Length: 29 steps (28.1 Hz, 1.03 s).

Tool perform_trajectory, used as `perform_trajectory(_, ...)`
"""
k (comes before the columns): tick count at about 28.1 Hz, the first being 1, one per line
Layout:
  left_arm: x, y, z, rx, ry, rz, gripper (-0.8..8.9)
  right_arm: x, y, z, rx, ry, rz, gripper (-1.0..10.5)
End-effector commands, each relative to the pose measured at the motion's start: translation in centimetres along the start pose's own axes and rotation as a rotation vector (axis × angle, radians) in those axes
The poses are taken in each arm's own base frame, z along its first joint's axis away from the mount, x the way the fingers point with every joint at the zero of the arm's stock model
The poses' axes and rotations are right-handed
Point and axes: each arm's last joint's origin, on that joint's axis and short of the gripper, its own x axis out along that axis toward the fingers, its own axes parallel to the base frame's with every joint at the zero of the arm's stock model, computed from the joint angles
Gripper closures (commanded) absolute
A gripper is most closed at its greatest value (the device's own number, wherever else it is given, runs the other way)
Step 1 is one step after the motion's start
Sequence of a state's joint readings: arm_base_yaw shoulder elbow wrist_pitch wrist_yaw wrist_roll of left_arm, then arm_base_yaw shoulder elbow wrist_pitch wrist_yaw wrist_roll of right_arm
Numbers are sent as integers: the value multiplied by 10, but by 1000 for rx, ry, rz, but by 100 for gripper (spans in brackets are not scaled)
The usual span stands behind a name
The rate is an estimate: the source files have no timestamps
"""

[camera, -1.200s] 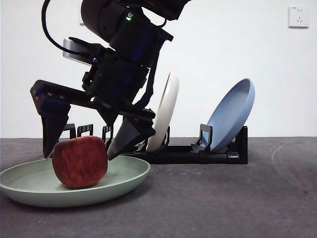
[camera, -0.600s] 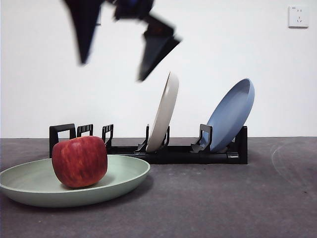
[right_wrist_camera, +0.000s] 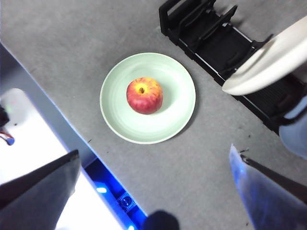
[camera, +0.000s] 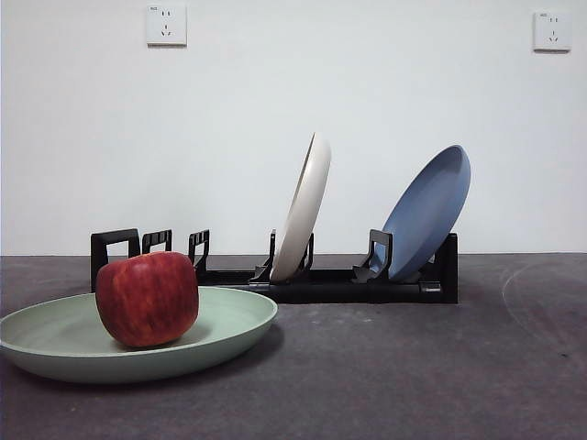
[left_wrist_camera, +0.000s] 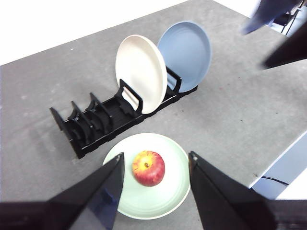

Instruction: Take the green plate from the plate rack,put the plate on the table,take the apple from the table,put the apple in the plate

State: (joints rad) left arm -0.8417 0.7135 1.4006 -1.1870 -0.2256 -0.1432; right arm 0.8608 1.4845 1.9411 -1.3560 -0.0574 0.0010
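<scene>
Where the tabletop (camera: 413,367) runs nearest the front camera, the green plate (camera: 229,321) lies flat with the apple (camera: 147,299) sitting upright in it, a band of bare plate showing all round the fruit in both wrist views. The plate's near rim lies close to the tabletop's edge, seen in the right wrist view as a straight line with a bright strip and a blue glow beyond it. To one side of the plate, wide grey surface lies bare across to the far corner.

Just behind the plate, apart from it by a narrow strip of table, the plate rack (camera: 321,280) stretches sideways. Its slots at the loop-handle end stand vacant; further along, a cream-white plate (camera: 303,211) leans in one slot and a blue plate (camera: 426,213) leans in another near the rack's other end. Behind the rack, a white wall carries two sockets (camera: 166,25).

Both arms hang high above the scene. The left gripper (left_wrist_camera: 156,167) has its jaws partly open and holds nothing, framing the apple from overhead; the right gripper (right_wrist_camera: 153,167) likewise hangs with jaws parted and bare.
</scene>
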Motion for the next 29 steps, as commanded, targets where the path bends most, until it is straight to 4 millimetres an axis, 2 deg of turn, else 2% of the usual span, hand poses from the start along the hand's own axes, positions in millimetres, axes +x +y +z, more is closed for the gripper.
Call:
perform_trajectory(1,6,-2,3,-6,13,-2,588,-21,2,-25,39,1,3,411)
perform_trajectory(5,18,-7,7,1,58,-45,588,-54,3,-68,88,-58,6,412)
perform_trajectory(12,25,-10,9,4,89,-91,589,-61,4,-83,99,-69,6,428)
perform_trajectory(15,26,-10,9,5,93,-91,607,-59,4,-83,98,-61,6,659)
perform_trajectory(16,26,-10,9,5,94,-91,676,-59,4,-83,96,-61,6,795)
perform_trajectory(17,26,-10,9,6,95,-91,787,-59,4,-83,88,-61,5,936)
perform_trajectory(18,26,-10,9,5,96,-90,834,-59,4,-83,76,-61,5,960)
perform_trajectory(29,25,-10,5,11,128,-85,821,-59,3,-83,74,-62,-3,957)
